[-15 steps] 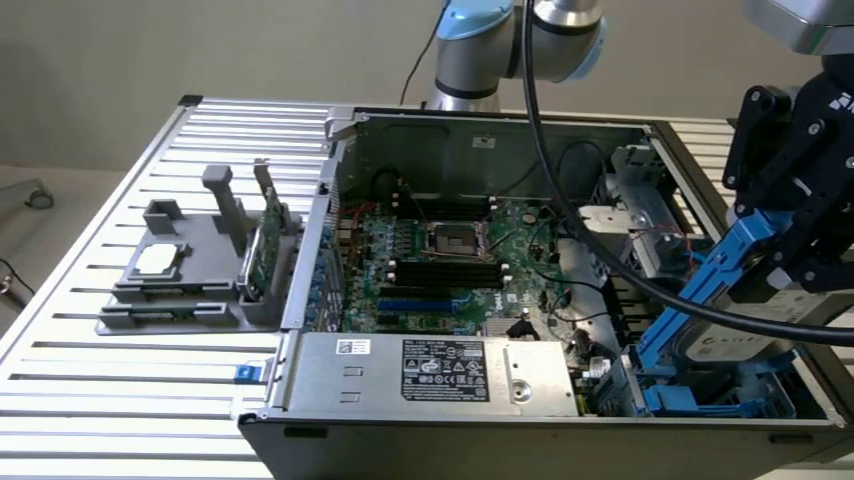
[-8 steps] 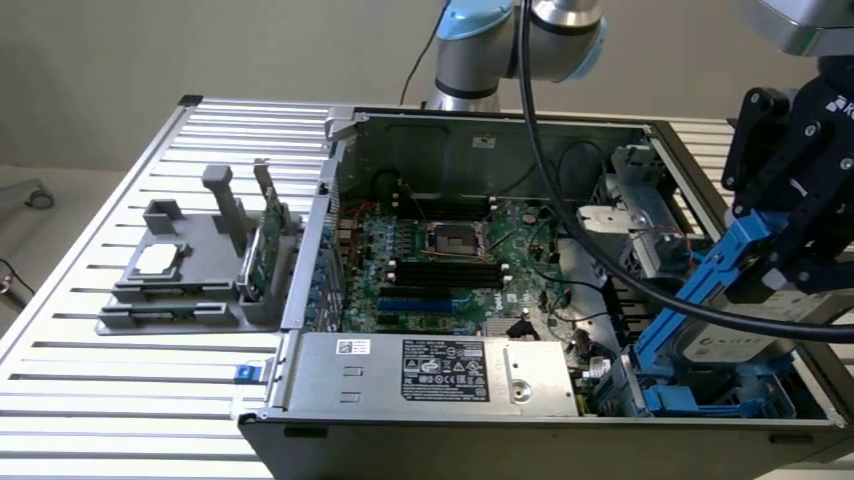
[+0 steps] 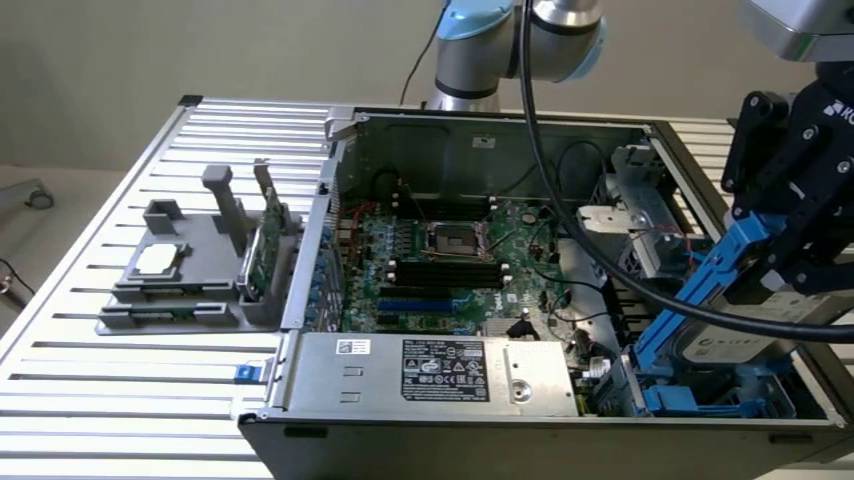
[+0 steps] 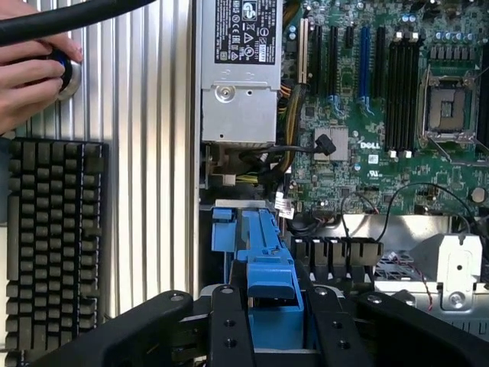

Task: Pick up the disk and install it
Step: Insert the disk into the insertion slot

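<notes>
My gripper hangs over the front corner of the open computer case at the exterior view's right, shut on the disk. The disk is a silver-grey drive with a white label in a blue carrier. It is tilted steeply, its lower end down at the blue drive bay. In the wrist view the blue carrier of the disk sits between my black fingers, pointing toward the bay opening beside the power supply.
The motherboard fills the case floor, with the power supply at the front. A thick black cable loops across the case. A grey fixture holds a chip and a green card. A keyboard and a person's hand lie outside the case.
</notes>
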You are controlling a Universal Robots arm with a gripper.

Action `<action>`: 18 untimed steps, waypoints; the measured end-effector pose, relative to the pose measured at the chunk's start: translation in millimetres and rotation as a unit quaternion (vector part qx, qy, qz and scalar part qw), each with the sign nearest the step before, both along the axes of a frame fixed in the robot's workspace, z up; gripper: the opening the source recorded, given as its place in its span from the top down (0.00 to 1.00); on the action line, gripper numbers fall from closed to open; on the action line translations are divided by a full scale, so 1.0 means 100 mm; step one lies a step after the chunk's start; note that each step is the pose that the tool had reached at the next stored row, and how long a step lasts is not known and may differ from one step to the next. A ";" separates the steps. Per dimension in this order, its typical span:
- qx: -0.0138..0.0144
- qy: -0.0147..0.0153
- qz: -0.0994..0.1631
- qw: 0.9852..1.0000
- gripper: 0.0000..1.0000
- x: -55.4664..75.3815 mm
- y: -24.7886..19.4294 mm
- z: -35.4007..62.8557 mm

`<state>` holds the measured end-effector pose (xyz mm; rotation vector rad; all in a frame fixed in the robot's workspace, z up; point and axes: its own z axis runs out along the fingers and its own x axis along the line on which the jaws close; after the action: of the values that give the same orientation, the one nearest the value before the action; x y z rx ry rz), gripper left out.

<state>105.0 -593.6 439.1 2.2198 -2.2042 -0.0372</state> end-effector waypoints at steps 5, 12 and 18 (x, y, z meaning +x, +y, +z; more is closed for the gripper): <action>0.000 0.001 0.000 1.000 0.67 0.01 0.000 -0.040; 0.000 0.003 0.000 1.000 0.67 0.02 0.001 -0.078; 0.000 0.005 0.000 1.000 0.67 0.04 0.002 -0.100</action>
<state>109.3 -593.4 429.1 2.2147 -2.1993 -0.0484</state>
